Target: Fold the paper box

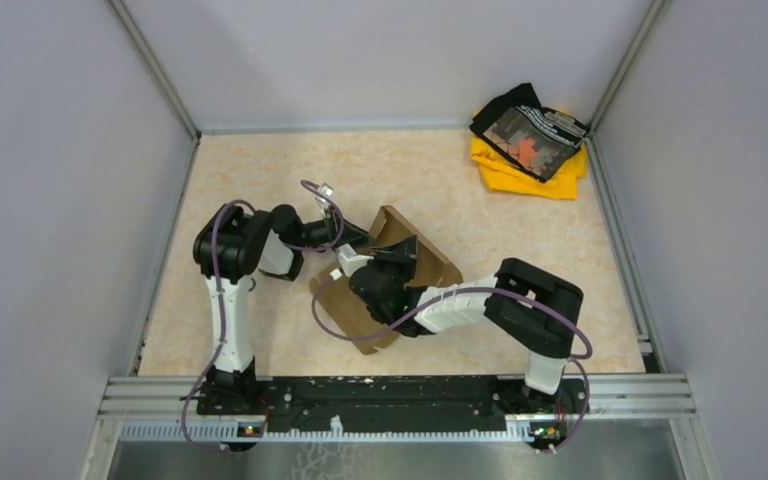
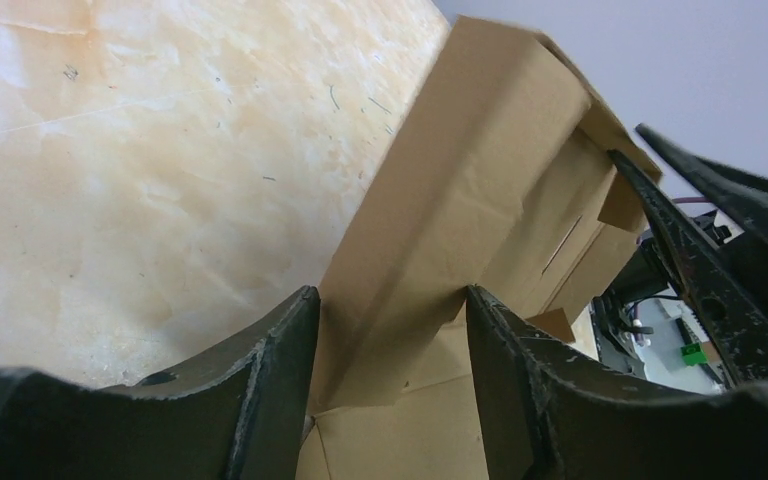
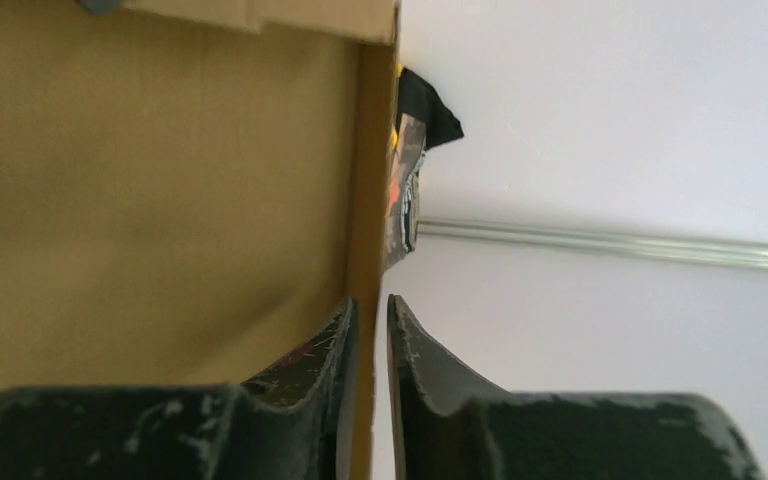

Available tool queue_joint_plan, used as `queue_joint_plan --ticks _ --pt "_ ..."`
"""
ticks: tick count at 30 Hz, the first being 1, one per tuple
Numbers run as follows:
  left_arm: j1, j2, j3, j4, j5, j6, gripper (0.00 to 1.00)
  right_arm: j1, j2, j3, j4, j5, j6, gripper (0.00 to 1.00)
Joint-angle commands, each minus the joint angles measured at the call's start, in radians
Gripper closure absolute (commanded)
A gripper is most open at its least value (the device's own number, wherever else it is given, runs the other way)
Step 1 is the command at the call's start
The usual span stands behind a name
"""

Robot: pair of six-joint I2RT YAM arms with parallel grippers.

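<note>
both grippers are meeting at the paper box, lying diagonally between them. the right gripper is pinching a thin wall edge; the left gripper is straddling a raised flap, jaws apart.

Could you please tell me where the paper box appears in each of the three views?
Top external: the paper box lies mid-table, between the two arms.
Left wrist: it fills the centre, a folded wall rising between the left gripper fingers.
Right wrist: it covers the left half, its panel edge pinched by the right gripper.
Shared landmark: the box itself.

The right gripper pinches a thin edge of the paper box, which fills the frame's left half.
</note>
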Motion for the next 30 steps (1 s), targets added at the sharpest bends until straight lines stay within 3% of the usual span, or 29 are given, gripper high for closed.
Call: queue_joint_plan --ticks 1,4,9,11,13,15,18,24,30 --pt "-0.008 -0.031 0.001 0.016 0.01 0.011 0.38 0.001 -0.095 0.082 -0.092 -0.049 0.127 0.76" --pt "-0.008 -0.039 -0.003 0.015 0.007 0.011 0.37 -0.005 -0.143 0.121 -0.181 -0.075 0.216 0.56" --pt "-0.007 -0.048 -0.004 0.013 0.008 0.009 0.37 -0.02 -0.248 0.259 -0.504 -0.194 0.527 0.48" --pt "-0.008 -0.05 -0.002 0.008 0.008 0.007 0.37 -0.069 -0.27 0.356 -0.736 -0.352 0.757 0.64" --pt "-0.008 -0.054 0.0 -0.001 0.008 0.009 0.37 -0.155 -0.287 0.408 -0.884 -0.536 0.96 0.68" --pt "-0.006 -0.072 0.002 -0.045 0.006 0.033 0.37 -0.247 -0.312 0.394 -0.922 -0.744 1.089 0.7" --pt "-0.005 -0.132 0.015 -0.223 -0.041 0.122 0.37 -0.321 -0.335 0.326 -0.886 -0.954 1.121 0.69" --pt "-0.005 -0.308 0.077 -0.64 -0.213 0.273 0.35 -0.325 -0.229 0.344 -0.927 -0.93 1.069 0.66" --pt "-0.004 -0.485 0.137 -0.981 -0.406 0.366 0.32 -0.327 -0.192 0.361 -0.905 -1.019 0.981 0.6"
